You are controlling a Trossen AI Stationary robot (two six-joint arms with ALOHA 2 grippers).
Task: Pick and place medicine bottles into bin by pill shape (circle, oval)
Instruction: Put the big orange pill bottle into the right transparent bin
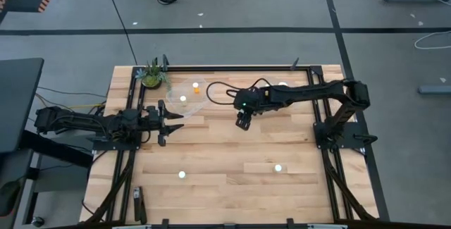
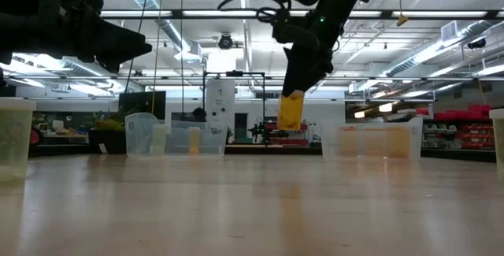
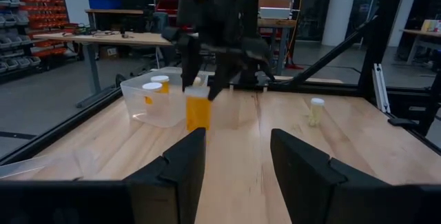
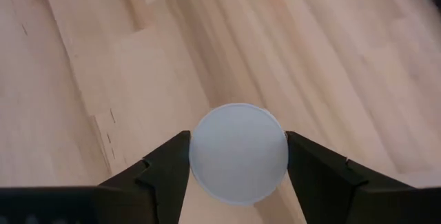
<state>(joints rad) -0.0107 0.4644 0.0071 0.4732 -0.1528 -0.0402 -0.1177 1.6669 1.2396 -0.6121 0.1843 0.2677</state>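
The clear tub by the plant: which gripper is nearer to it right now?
Left. The left gripper hangs open just beside the clear tub, on its near-left side; the right gripper, shut on a medicine bottle, hangs farther off to its right.

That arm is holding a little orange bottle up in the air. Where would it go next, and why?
Probably sideways toward the clear tub, then lower. The right hand grips the orange bottle by its white cap, lifted clear of the table, and the tub already holds two bottles. The left hand waits open beside the tub.
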